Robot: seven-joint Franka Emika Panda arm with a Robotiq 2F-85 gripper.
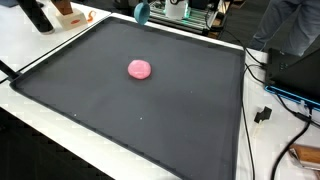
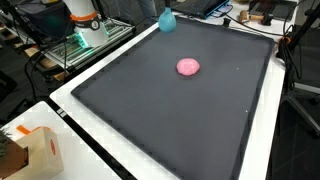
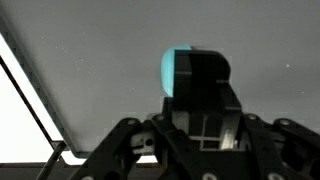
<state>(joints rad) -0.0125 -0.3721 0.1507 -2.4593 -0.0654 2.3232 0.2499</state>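
We see gripper (image 3: 197, 75) closed on teal object (image 3: 175, 70), held up over edge of black mat (image 1: 200, 120). Pink lump (image 1: 139, 69) lies at mat's centre, well apart. We judge grasp done, object lifted; setting down not yet done.

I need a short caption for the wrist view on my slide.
The gripper hangs over a dark mat, a teal object at its fingertips.
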